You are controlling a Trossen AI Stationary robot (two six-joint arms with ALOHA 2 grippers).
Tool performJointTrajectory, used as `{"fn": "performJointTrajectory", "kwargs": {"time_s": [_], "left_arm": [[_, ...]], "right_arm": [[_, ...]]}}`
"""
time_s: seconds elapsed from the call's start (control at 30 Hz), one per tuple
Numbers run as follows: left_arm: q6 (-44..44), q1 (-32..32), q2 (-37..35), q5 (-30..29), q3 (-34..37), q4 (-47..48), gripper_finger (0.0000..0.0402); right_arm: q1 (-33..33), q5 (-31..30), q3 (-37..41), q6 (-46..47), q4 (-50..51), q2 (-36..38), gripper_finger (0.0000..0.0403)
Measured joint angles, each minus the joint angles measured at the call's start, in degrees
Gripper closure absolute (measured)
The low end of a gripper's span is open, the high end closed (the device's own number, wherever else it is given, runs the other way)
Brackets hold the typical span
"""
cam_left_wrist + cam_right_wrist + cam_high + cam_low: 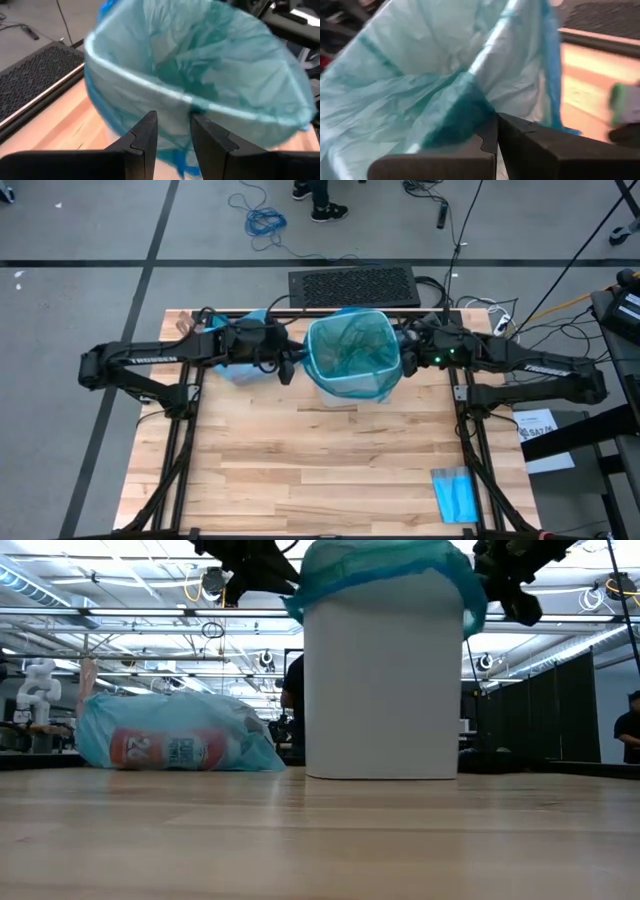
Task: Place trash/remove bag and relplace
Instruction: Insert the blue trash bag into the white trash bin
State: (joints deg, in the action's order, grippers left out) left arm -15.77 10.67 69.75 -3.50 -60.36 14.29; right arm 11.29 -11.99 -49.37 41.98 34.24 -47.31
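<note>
Bin point(382, 690): white, upright near the table's point(330, 470) far edge, mouth up.
Bag point(352, 350): teal liner in the bin, folded over its rim.
Left gripper point(172, 137): partly open at the rim, gripping nothing.
Right gripper point(496, 134): clenched at the opposite rim.
Filled bag point(175, 745): lying left of the bin, long axis along the far edge.
Open room: bare wood across the near half.

A pale wooden plank table point(330, 460) stands on a grey floor. A small flat folded blue sheet point(457, 494) lies near the table's right front corner. Just beyond the far edge a black perforated panel point(353, 286) lies flat, with dark cables trailing off to its right. A coiled blue cable point(265, 221) lies on the floor farther back, near a person's dark shoes point(322, 210).
</note>
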Motion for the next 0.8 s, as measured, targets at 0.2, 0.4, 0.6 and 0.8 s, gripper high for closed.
{"fn": "performJointTrajectory", "kwargs": {"time_s": [0.2, 0.4, 0.6, 0.8], "left_arm": [[0.0, 2.5, 2.7, 3.7, 0.0, 0.8, 0.0289], [0.2, 4.1, 3.3, 3.9, 0.0, 0.9, 0.0289], [-0.3, 4.8, 3.3, 3.9, 0.0, 1.2, 0.0289], [-3.5, 3.2, 0.5, 5.5, 0.0, 3.1, 0.0289]], "right_arm": [[-0.5, 2.2, 0.7, -0.4, -3.6, -2.2, 0.0403], [-0.6, 5.9, 0.7, -0.6, -3.6, -2.5, 0.0403], [-0.6, 6.6, 0.7, -1.1, -3.7, -2.6, 0.0403], [-0.5, 6.5, 0.7, -1.8, 2.1, 2.2, 0.0403]]}}
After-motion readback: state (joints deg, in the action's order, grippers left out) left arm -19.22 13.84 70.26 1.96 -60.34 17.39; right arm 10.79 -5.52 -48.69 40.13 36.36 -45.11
